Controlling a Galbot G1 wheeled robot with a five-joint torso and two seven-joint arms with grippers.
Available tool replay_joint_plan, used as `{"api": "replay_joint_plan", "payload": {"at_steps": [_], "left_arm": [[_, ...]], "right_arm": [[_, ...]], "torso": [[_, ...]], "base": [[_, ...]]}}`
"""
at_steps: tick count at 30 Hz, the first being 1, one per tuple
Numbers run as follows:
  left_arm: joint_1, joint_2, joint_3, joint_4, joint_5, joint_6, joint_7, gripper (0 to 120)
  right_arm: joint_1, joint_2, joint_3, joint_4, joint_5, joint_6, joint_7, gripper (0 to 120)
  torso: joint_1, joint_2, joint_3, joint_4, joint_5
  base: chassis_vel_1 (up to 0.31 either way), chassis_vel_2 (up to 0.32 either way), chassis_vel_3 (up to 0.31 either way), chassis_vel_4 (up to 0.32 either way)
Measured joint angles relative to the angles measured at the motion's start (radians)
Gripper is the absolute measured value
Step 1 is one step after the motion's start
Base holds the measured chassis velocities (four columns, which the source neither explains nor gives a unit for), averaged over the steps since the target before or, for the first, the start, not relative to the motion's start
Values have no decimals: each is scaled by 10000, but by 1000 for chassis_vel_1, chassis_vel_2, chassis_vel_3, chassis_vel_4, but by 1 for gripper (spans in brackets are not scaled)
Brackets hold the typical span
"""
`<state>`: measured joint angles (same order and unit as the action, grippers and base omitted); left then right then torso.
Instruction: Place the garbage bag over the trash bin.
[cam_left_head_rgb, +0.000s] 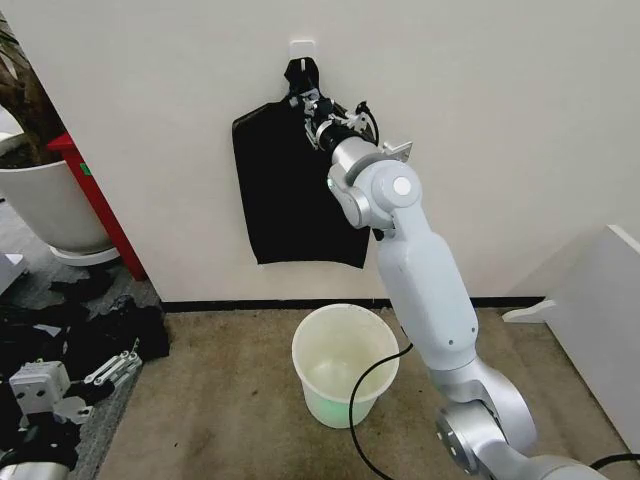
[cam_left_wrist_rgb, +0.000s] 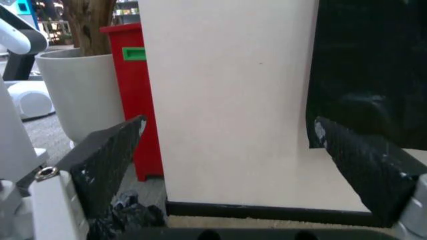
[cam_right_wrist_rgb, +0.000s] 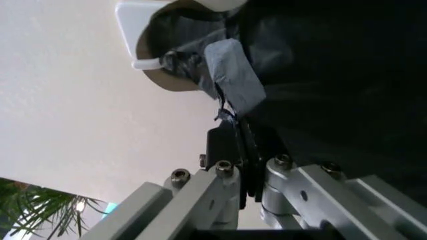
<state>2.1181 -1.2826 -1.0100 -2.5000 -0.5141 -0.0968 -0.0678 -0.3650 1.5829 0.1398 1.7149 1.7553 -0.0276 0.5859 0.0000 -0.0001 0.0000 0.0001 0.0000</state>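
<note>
The trash bin (cam_left_head_rgb: 320, 392), a small round cream-white bucket with a greenish base, stands open on the brown carpet below the wall. Above it, a flat black bag bundle (cam_left_head_rgb: 290, 190) hangs from a white wall hook (cam_left_head_rgb: 302, 46). My right gripper (cam_left_head_rgb: 316, 110) is raised to the bundle's knotted top, just under the hook. In the right wrist view the right gripper (cam_right_wrist_rgb: 230, 102) is shut on black plastic of the bundle (cam_right_wrist_rgb: 333, 75). A loose, crinkled black bag shows at the bottom of the left wrist view. My left gripper (cam_left_wrist_rgb: 230, 150) is open, low at the left and facing the wall.
A large white plant pot (cam_left_head_rgb: 45, 205) and a red box (cam_left_head_rgb: 100, 210) stand at the left wall. A heap of dark clutter (cam_left_head_rgb: 105, 325) lies on the floor at the left. A white panel (cam_left_head_rgb: 600, 320) stands at the right. A black cable (cam_left_head_rgb: 365, 400) crosses the bin's front.
</note>
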Motion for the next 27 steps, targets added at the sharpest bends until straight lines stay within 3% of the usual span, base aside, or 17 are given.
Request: {"api": "replay_joint_plan", "payload": {"at_steps": [4, 15, 27], "left_arm": [[-1, -2, 0, 0, 3, -2, 1, 100], [-19, -10, 11, 0, 15, -10, 7, 100], [-50, -24, 26, 0, 26, -18, 13, 100]], "right_arm": [[-237, -101, -72, 231, 0, 0, 72, 0], [-2146, -1258, -524, 1986, 192, -190, 194, 0], [-3054, -1679, -653, 2701, -462, -451, -1, 0]], "torso": [[0, 0, 0, 0, 0], [0, 3, -1, -2, 2], [0, 2, -1, 0, 2]], "base": [[0, 0, 0, 0], [0, 0, 0, 0], [0, 0, 0, 0]]}}
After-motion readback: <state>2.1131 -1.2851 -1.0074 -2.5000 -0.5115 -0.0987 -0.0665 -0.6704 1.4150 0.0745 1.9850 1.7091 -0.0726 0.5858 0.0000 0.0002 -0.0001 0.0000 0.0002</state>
